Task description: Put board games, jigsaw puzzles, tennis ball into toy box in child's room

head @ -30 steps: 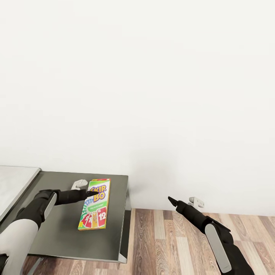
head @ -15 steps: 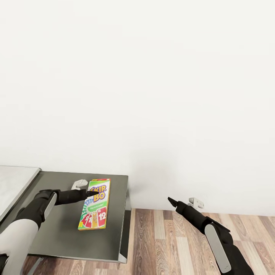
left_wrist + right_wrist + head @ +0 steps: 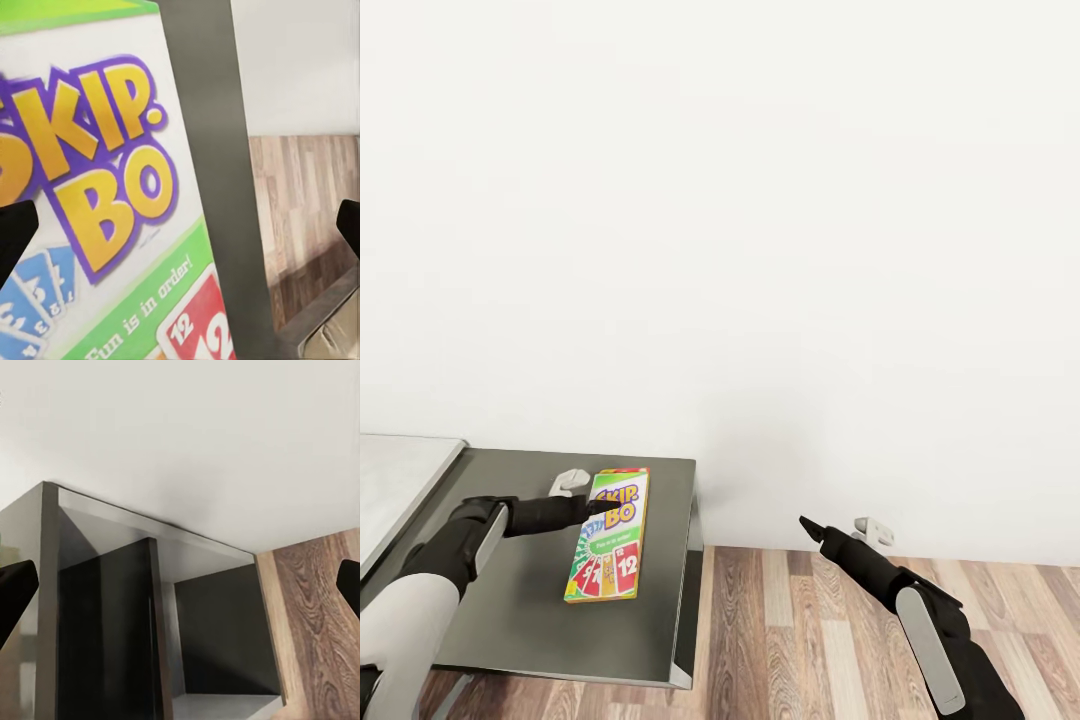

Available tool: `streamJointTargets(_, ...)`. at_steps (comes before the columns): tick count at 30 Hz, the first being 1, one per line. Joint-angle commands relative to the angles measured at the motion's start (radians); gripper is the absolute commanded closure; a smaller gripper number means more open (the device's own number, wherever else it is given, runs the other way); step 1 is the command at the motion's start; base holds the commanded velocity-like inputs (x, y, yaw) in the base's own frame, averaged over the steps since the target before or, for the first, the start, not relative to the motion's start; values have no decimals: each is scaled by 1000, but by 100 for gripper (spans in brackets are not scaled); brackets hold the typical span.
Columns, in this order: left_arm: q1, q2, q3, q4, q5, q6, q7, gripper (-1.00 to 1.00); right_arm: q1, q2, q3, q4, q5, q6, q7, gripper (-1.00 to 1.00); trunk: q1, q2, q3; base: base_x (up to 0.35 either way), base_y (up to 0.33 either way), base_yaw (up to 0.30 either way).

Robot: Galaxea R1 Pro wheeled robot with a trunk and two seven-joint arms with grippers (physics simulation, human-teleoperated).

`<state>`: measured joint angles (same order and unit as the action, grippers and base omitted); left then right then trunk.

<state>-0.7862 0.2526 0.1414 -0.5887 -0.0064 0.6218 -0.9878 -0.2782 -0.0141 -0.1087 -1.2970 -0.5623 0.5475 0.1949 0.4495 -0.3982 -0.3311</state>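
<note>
The left gripper [image 3: 603,506] is hanging wide open right over the Skip-Bo box [image 3: 608,536], holding nothing, probably lining up a grab, since the box is lying flat on the dark table [image 3: 520,610], while the right gripper [image 3: 807,524] is idling open over the floor [image 3: 800,640].

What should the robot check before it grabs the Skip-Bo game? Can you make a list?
1. Skip-Bo box lying flat on the dark table: ok.
2. Left gripper over the box: ok.
3. Left fingers spread wide: ok.
4. Fingers touching the box: cannot tell.
5. Right gripper out of the way, over the wooden floor: ok.
6. Toy box in sight for the drop: not ok.
</note>
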Motion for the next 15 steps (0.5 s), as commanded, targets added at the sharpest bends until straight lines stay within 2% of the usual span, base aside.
streamJointTargets(1, -1, 0, 3, 0, -1, 9, -6, -100, -1, 0, -2, -1, -2, 6, 3, -100, 1, -2, -2, 0, 0, 0)
streamJointTargets(15, -1, 19, 7, 0, -1, 17, -15, -100, -1, -1, -3, 0, -2, 6, 3, -100, 1, -2, -2, 0, 0, 0)
